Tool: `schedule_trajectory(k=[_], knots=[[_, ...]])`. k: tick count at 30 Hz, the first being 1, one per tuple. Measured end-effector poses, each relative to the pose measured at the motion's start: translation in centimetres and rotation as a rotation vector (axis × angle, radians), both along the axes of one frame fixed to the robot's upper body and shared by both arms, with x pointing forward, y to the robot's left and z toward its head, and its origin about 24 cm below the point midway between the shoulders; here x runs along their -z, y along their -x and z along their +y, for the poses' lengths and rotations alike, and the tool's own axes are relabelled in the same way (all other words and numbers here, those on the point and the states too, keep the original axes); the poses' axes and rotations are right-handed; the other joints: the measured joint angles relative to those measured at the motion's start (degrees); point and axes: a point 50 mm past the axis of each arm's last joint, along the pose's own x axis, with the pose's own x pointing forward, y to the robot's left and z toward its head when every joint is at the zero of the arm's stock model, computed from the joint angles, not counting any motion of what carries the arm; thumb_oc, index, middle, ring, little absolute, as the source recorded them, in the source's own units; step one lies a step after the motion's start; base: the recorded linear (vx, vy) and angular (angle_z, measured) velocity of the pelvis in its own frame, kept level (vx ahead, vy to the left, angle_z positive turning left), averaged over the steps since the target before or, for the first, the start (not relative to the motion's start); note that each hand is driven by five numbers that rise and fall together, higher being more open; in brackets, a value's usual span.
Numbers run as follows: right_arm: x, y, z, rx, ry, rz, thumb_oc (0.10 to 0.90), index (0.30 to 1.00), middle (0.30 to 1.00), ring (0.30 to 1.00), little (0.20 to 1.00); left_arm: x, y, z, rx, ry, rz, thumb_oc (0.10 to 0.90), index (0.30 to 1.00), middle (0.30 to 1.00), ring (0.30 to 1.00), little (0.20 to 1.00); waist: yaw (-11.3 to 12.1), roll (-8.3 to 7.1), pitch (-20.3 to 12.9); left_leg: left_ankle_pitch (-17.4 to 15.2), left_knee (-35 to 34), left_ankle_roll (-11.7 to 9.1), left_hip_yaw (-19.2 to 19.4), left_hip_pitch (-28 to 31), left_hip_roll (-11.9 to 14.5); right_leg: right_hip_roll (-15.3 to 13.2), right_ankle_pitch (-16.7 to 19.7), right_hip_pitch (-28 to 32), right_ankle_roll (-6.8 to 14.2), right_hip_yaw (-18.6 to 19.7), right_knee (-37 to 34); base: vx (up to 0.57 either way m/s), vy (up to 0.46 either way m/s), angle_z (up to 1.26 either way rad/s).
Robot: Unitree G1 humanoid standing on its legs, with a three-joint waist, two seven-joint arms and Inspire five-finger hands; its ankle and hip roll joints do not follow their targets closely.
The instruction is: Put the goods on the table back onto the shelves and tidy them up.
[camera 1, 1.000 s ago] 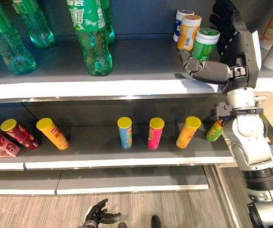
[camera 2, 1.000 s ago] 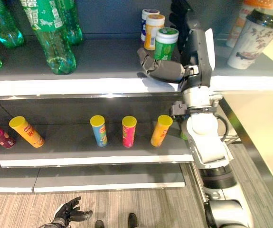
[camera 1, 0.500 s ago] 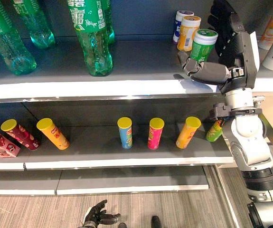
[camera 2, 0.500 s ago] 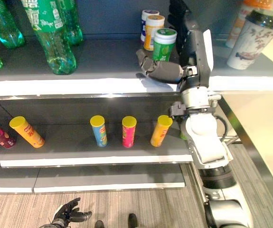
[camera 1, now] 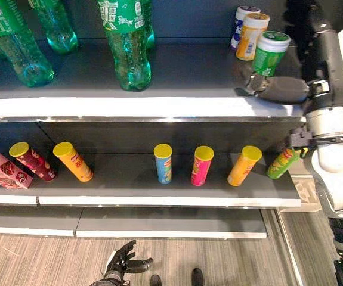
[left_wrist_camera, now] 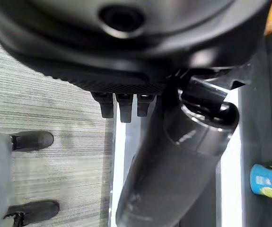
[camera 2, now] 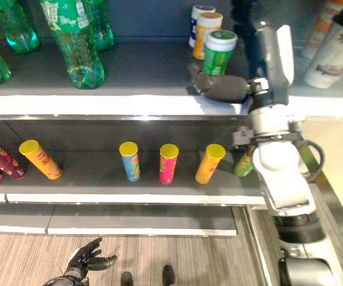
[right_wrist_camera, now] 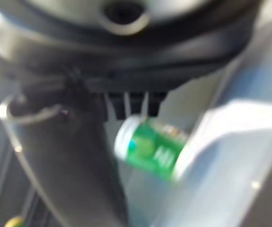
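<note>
Since a second ago: whole scene shifted rightward with the camera. Green can (camera 1: 271, 53) upright near the upper shelf's (camera 1: 159, 107) right end, beside an orange can (camera 1: 252, 36). Right hand (camera 1: 278, 89) open, thumb at the can's base; fingers behind it, contact hard to judge. Left hand (camera 1: 120, 268) relaxed open, low over the floor. Cups at right cut off.

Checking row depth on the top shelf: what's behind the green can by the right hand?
Behind the green can stand an orange can and, farther back, a white can with a blue label. The right hand is beside the green can. Their lower parts are only partly covered.
</note>
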Motion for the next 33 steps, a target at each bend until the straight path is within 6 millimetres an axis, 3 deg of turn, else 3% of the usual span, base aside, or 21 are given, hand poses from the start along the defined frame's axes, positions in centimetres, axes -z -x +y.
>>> schedule_trajectory(k=[5, 9, 15, 20, 25, 29, 33], knots=[[-1.9, 0.9, -2.5, 0.023, -0.058, -0.06, 0.8, 0.9, 0.9, 0.9, 0.9, 1.6, 1.5, 2.1, -0.033, -0.069, 0.113, 0.8, 0.9, 0.9, 0.9, 0.9, -0.3, -1.87, 1.4, 0.0, 0.0, 0.0, 0.1, -0.1, 0.1, 0.1, -0.1, -0.2, 0.1, 0.1, 0.1, -0.01, 0.0, -0.01], [-4.4, 2.9, -4.4, 0.08, -0.099, -0.218, 0.8, 0.9, 0.9, 0.9, 0.9, 1.7, 1.5, 2.8, -0.014, -0.101, 0.134, 0.8, 0.9, 0.9, 0.9, 0.9, -0.5, -4.11, 2.6, -0.1, 0.0, 0.0, 0.5, -0.3, 0.1, 0.1, -0.2, -0.6, 0.6, 0.5, 0.1, 0.02, -0.001, -0.04], [-5.2, 4.2, -4.6, 0.075, -0.123, -0.319, 0.8, 0.9, 0.9, 0.9, 0.9, 2.1, 0.5, 4.3, -0.078, -0.139, 0.181, 0.8, 0.9, 0.9, 0.9, 0.9, -1.9, -4.79, 2.9, -0.3, 0.0, 0.0, 2.1, 0.6, 0.2, 0.2, 0.2, -0.4, 0.6, 2.0, 0.1, 0.04, 0.018, -0.13], [-6.3, 6.8, -3.9, 0.028, -0.086, -0.457, 0.8, 0.9, 0.9, 0.9, 0.9, 1.6, -0.7, 4.0, -0.062, -0.138, 0.124, 0.8, 0.9, 0.9, 0.9, 0.9, -3.9, -4.85, 2.8, -0.7, 0.0, 0.1, 3.5, 1.8, 0.2, 0.4, 0.0, 0.1, 1.0, 3.5, 0.1, 0.03, 0.032, -0.15], [-7.2, 10.3, -4.6, 0.072, -0.06, -0.626, 0.8, 0.9, 0.9, 0.9, 0.9, 1.8, -0.4, 3.8, -0.047, -0.143, 0.132, 0.8, 0.9, 0.9, 0.9, 0.9, -5.1, -4.55, 2.6, -0.9, 0.0, 0.3, 5.2, 2.3, 0.1, 0.5, 0.3, -0.1, 1.6, 5.4, 0.1, 0.0, 0.039, -0.2], [-6.1, 11.1, -5.9, 0.134, -0.116, -0.632, 0.8, 0.9, 0.9, 0.9, 0.9, 1.9, 0.1, 3.8, -0.045, -0.142, 0.144, 0.8, 0.9, 0.9, 0.9, 0.9, -6.4, -4.57, 2.1, -1.4, 0.0, 0.8, 8.2, 2.3, -0.2, 0.5, 0.9, -1.7, 2.8, 8.6, -0.3, -0.03, 0.057, -0.46], [-2.4, 11.2, -8.3, 0.262, -0.203, -0.497, 0.8, 0.9, 0.9, 0.9, 0.9, 1.9, 1.2, 5.0, -0.027, -0.183, 0.171, 0.8, 0.9, 0.9, 0.9, 0.9, -9.5, -4.78, 2.3, -1.5, 0.0, 1.0, 15.3, 2.1, -0.5, 0.3, 1.5, -4.9, 6.7, 13.8, -0.3, -0.08, 0.001, -0.9]])
